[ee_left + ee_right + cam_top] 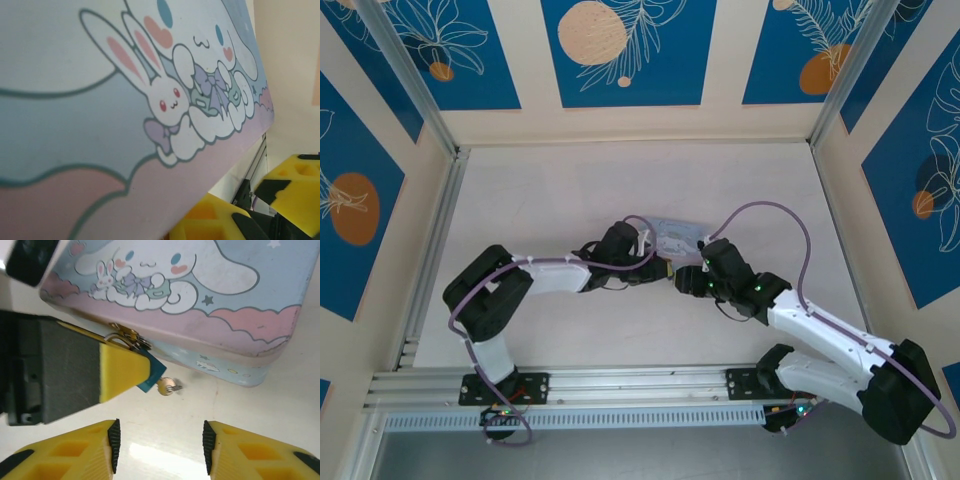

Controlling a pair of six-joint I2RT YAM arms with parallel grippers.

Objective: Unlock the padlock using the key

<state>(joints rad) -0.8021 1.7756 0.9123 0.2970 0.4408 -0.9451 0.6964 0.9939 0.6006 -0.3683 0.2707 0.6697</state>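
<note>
We find the left gripper [663, 268] reaching in from the left to the frame centre of the top view. It meets the near edge of the cartoon-printed tin [675, 233].

In the right wrist view, a yellow finger pad [122, 371] of the left gripper is at centre left. It is closed down over the padlock [156, 375], and only one dark teal corner protrudes past the pad's tip. We record the left gripper as clamped on the padlock.

Thin metal loops [127, 335] rise from behind the pad to the tin's front edge. We cannot separate the shackle from the tin's clasp there.

The key [165, 386] is just right of the exposed teal corner, touching it or nearly so. It has a small pale round head with a tiny ring. We cannot tell how far it is seated in the lock.

The right gripper [160, 445] is at the bottom of the same view. Its jaws stand apart with nothing between them, just short of the key and clear of it. In the top view the right gripper [682, 280] faces the left gripper, close beside it.

The tin [210, 315] rests on the pale table [280, 405] across the upper part of the frame. The left wrist view shows its printed lid [100, 125] at close range.
</note>
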